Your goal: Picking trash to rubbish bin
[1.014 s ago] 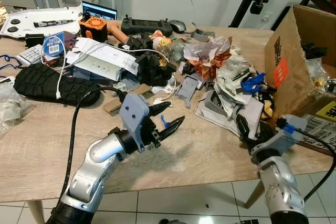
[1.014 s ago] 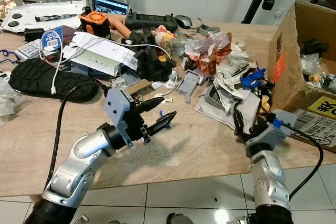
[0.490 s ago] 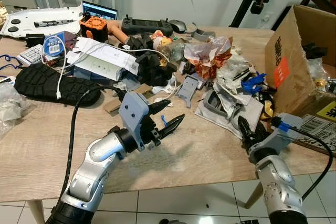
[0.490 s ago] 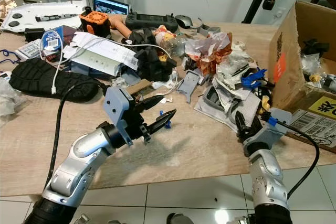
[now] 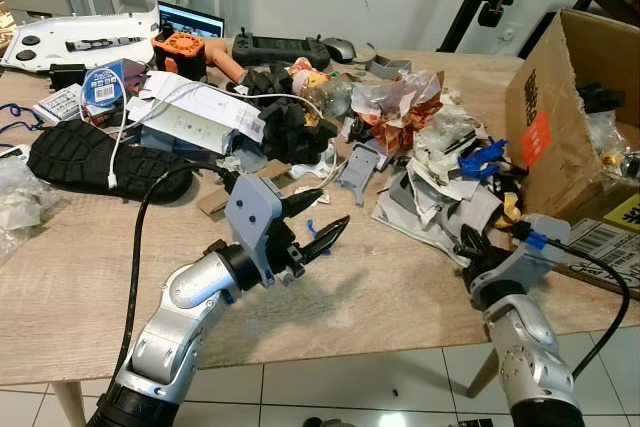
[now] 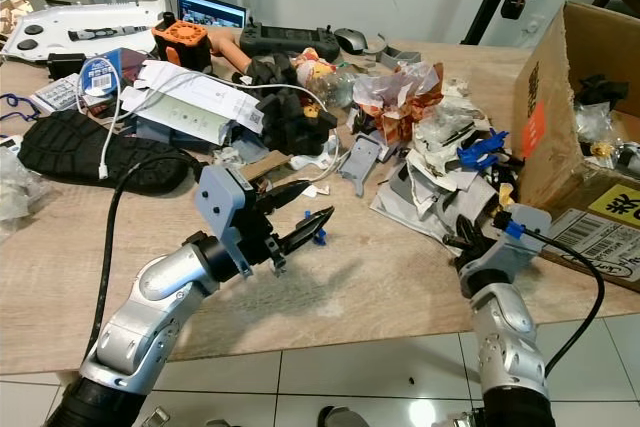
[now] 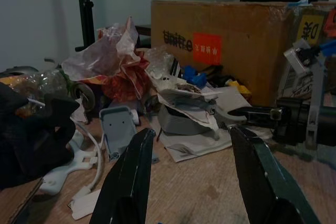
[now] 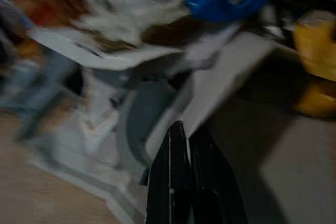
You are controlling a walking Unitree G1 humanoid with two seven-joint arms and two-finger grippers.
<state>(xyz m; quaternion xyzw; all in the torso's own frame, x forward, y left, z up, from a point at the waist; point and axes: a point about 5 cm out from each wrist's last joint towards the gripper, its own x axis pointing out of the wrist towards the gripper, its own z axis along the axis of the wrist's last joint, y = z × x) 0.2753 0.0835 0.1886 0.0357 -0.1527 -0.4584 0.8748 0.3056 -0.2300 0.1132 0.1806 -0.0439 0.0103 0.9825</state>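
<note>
Your right gripper has pushed into the paper scraps on the desk, jaws pressed together. Light and floppy; pinch a loose edge. Left gripper hovers, jaws spread.

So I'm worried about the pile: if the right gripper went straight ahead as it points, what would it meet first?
Most likely the white paper scraps at the near edge of the pile; the right gripper already sits against them, fingers shut. Blur hides exact contact.

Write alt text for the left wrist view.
The left hand, its two black fingers spread open, hovers over a wooden table facing a heap of crumpled paper and wrappers. Behind the heap stands a cardboard box; the right hand reaches in beside it.
</note>
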